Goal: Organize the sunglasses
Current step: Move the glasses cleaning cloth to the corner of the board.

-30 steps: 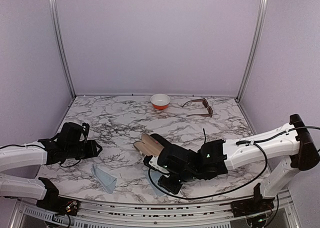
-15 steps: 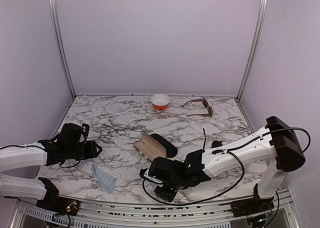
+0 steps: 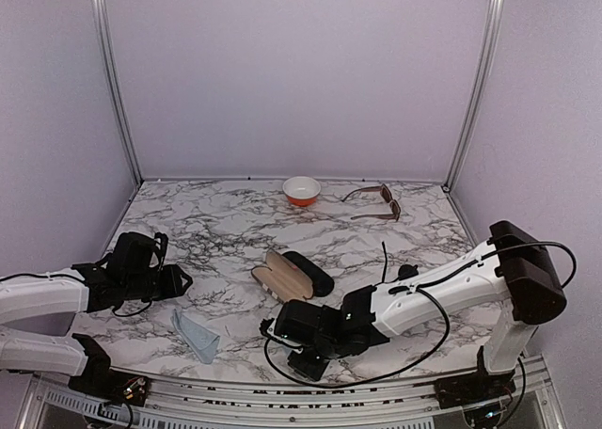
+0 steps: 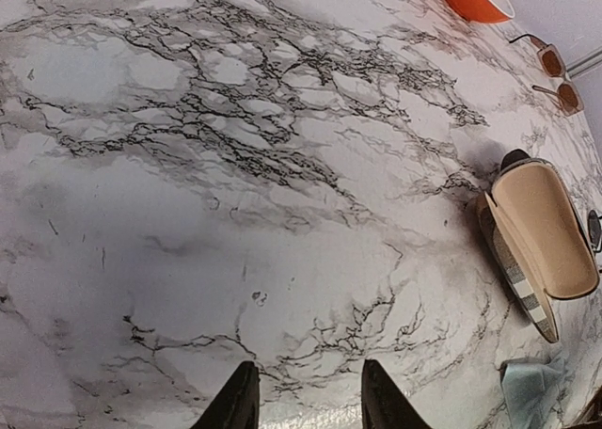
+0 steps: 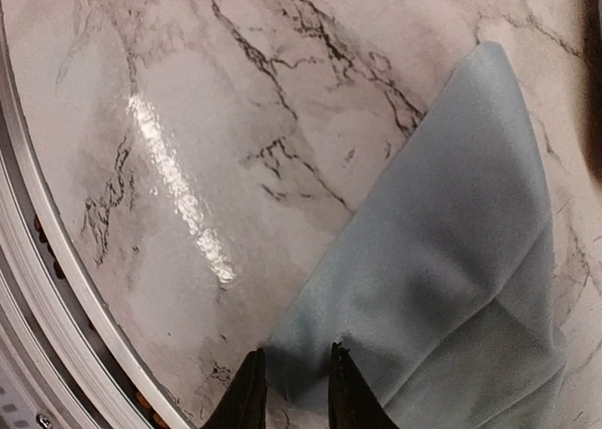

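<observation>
While brown case (image 3: 285,274) lies open, brown sunglasses (image 3: 388,201) outside, nr bowl (image 3: 301,190).

You had a white marble table (image 3: 216,231) in front of you. An orange bowl (image 3: 301,192) sat at the back. In the middle, an open brown case (image 3: 282,275) lay right beside a black case (image 3: 312,272). A blue cloth (image 3: 198,335) lay near the front edge.
</observation>
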